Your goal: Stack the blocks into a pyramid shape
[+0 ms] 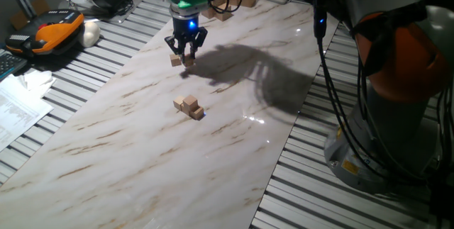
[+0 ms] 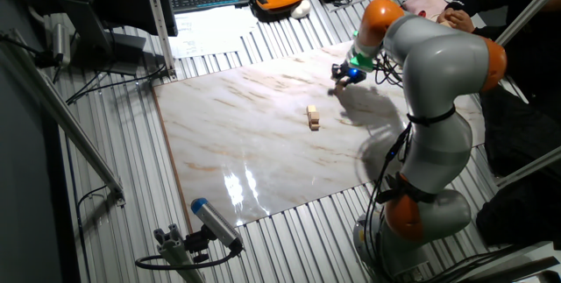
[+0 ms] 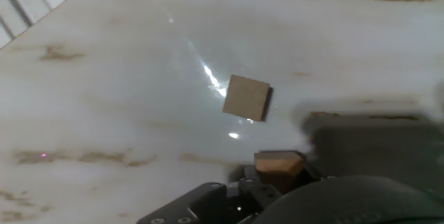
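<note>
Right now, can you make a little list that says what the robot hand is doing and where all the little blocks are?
gripper: low over the far part of the table, near two blocks
block at fingers: between the fingertips; grip unclear
loose block: flat on the table beside the gripper
block cluster: mid-table, a few blocks touching, apart from the gripper
pyramid: not built yet
table: marble-patterned top

The small light-tan wooden cubes (image 1: 189, 106) sit on a white marble-patterned tabletop (image 1: 142, 137) streaked with brown veins. The black two-finger gripper (image 1: 186, 57) carries blue and green lights.
</note>
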Motion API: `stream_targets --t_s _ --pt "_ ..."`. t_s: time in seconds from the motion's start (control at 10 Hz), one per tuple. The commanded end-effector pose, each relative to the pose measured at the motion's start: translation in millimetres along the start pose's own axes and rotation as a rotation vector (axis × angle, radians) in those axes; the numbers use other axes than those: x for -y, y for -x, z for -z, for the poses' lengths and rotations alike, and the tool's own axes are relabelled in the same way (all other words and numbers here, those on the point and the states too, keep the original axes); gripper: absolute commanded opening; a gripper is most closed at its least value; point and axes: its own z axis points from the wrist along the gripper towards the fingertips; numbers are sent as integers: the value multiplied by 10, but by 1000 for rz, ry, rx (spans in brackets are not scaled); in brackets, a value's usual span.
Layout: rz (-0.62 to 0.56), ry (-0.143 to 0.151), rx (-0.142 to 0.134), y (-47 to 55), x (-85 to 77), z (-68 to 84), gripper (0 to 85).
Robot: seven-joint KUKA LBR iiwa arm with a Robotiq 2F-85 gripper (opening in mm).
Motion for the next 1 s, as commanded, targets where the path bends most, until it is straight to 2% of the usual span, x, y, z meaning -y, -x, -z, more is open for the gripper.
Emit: stream_targets --t_s 0.0,0.2,0.4,0.5,0.7,0.9 --pt "63 3 -3 -62 -109 21 0" --pt "101 9 3 -247 -324 77 0" --pt "124 -5 30 -419 -511 64 0" --pt "135 -1 33 -519 -595 49 0" --pt "152 6 44 -690 -709 13 0" --pt "172 1 48 -814 -799 11 0"
